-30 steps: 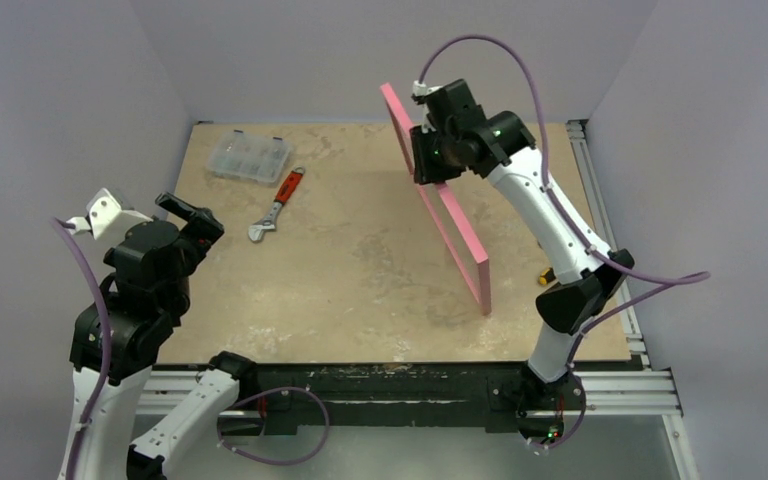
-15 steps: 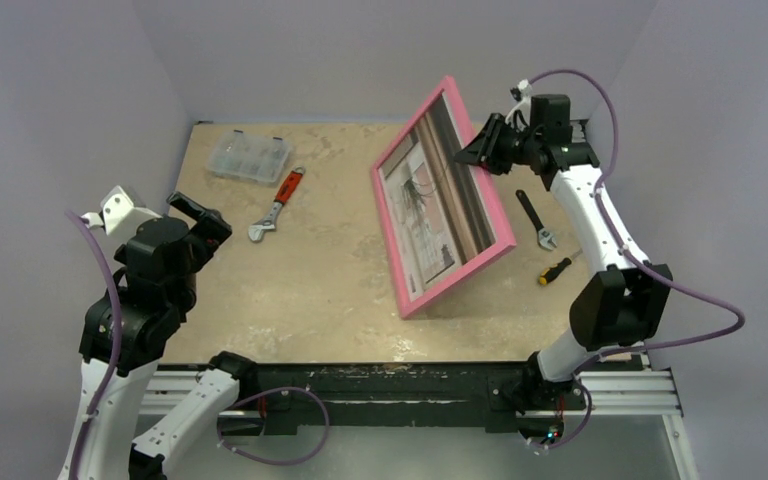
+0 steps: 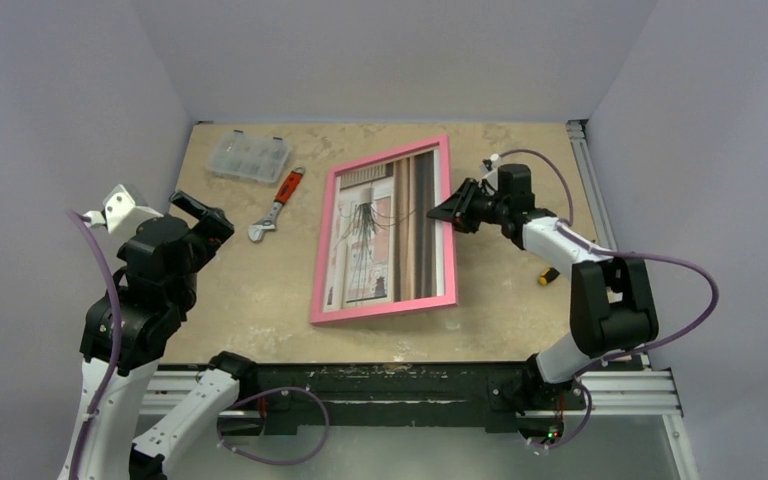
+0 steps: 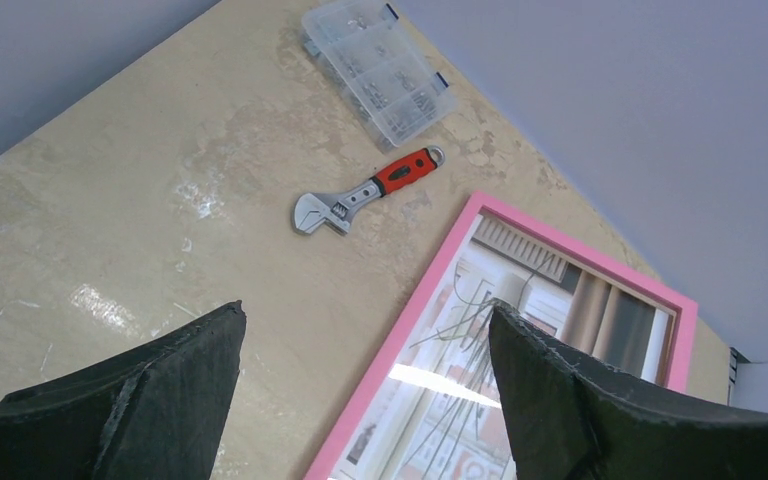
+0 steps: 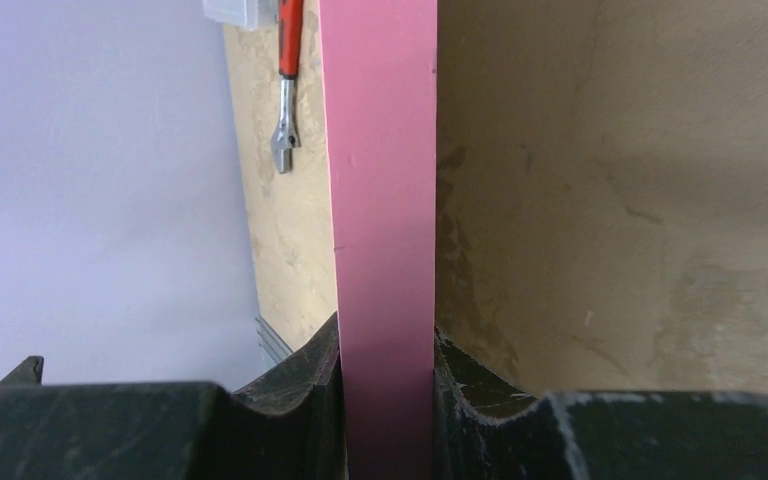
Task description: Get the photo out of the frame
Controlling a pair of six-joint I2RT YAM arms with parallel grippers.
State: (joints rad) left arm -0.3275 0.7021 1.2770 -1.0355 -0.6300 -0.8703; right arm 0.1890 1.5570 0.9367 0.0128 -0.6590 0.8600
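Frame [image 3: 323, 246], pink, photo [image 3: 385, 235] side up, tilted; right edge held well above tabletop, pinched by jaws of right gripper [image 3: 444, 212]. Left gripper [image 3: 203, 217] raised well apart, jaws spread, holding nothing.

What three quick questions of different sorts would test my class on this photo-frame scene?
1. True or false: the right gripper is clamped on an edge of the pink frame.
2. Which tool lies between the clear organiser box and the frame? A) pliers B) adjustable wrench C) hammer
3. Fill the gap: the left gripper is ____ and holds nothing.
Key: 1 true; 2 B; 3 open.
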